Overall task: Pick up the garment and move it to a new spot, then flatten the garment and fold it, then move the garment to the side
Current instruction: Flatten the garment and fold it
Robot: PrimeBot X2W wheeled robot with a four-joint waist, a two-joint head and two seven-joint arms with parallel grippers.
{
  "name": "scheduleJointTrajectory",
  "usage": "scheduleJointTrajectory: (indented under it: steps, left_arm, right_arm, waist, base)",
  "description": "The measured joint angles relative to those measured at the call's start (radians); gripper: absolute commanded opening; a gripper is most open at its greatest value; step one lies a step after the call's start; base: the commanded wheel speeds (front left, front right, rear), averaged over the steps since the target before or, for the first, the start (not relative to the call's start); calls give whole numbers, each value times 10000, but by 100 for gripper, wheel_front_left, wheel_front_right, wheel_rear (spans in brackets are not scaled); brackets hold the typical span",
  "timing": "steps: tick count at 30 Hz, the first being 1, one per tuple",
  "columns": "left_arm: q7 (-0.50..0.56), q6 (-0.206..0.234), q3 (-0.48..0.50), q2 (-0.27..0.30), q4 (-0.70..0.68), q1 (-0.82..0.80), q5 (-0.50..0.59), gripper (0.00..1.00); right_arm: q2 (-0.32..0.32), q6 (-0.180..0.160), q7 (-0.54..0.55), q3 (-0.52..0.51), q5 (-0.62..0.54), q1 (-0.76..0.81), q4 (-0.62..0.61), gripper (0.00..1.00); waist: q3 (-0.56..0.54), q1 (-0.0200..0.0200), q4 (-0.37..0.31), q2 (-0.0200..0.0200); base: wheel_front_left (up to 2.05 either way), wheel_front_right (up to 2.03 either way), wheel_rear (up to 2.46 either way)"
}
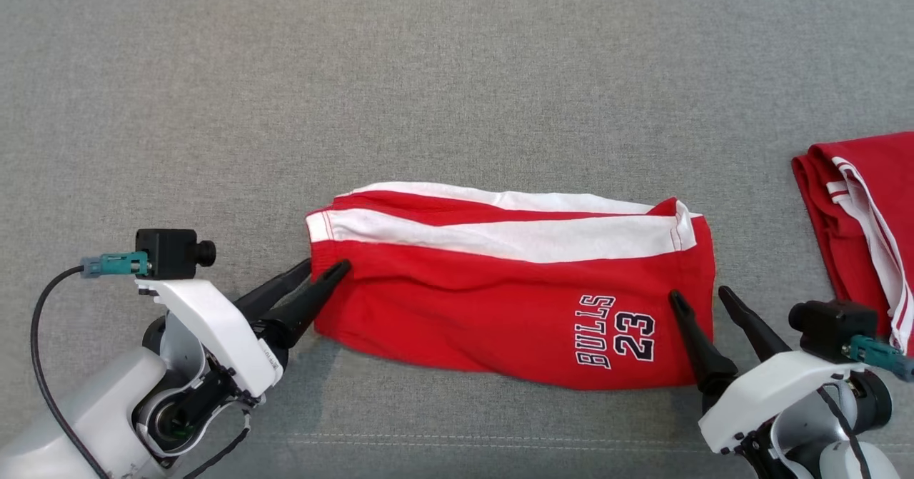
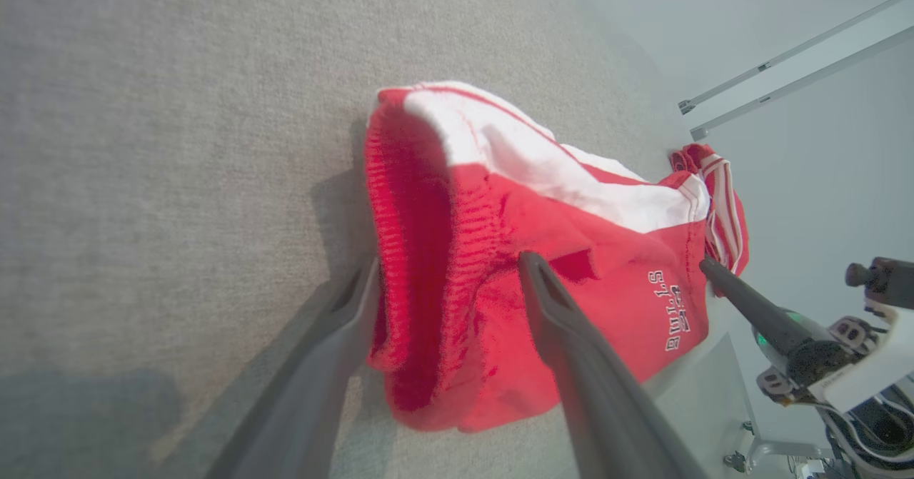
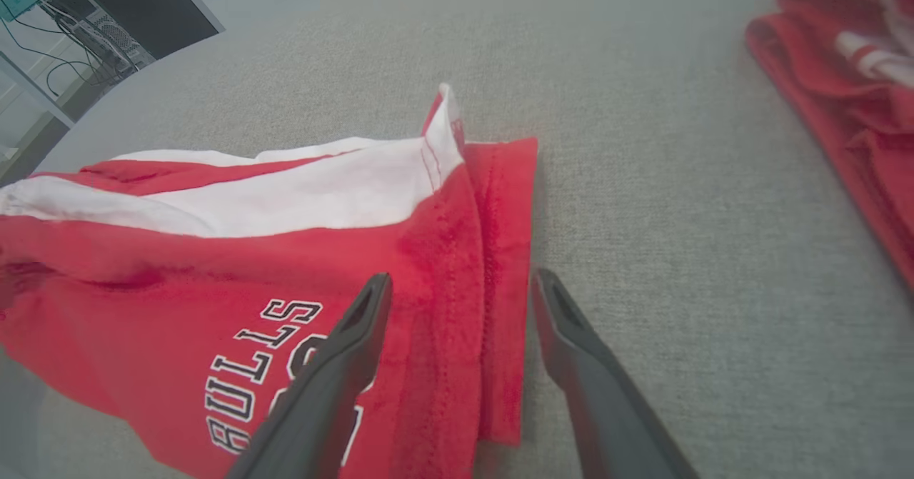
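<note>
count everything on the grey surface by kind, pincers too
red Bulls 23 shorts: 1
other red and white garment: 1
pincers: 2, left pincer and right pincer
total: 4

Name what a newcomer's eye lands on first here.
The folded red shorts with white stripes and a BULLS 23 print lie mid-frame in the head view, on the grey fabric surface. The dark left fingers and right fingers stand open at the shorts' two ends. A second red garment sits at the right edge.
</note>
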Motion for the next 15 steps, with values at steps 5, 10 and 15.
scheduleJointTrajectory:
  steps: [5, 10, 15]
  left_arm:
    - [-920, 326, 109, 19, 61, 65, 556, 100]
    - [-2314, 1413, 332, 366, 98, 666, 1375, 100]
    - [-3104, 2777, 991, 420, -368, 1284, 2098, 100]
  right_arm:
    - [4, 0, -1035, -42, -441, 200, 192, 100]
    - [-4, 0, -2313, -207, -980, 446, 320, 100]
    - [-13, 0, -3225, -560, -1333, 447, 309, 100]
  waist:
    - [-402, 0, -36, 0]
    - [-928, 0, -104, 0]
    - [-1453, 0, -84, 0]
  base:
    - [0, 0, 0]
    - [0, 0, 0]
    - [0, 0, 0]
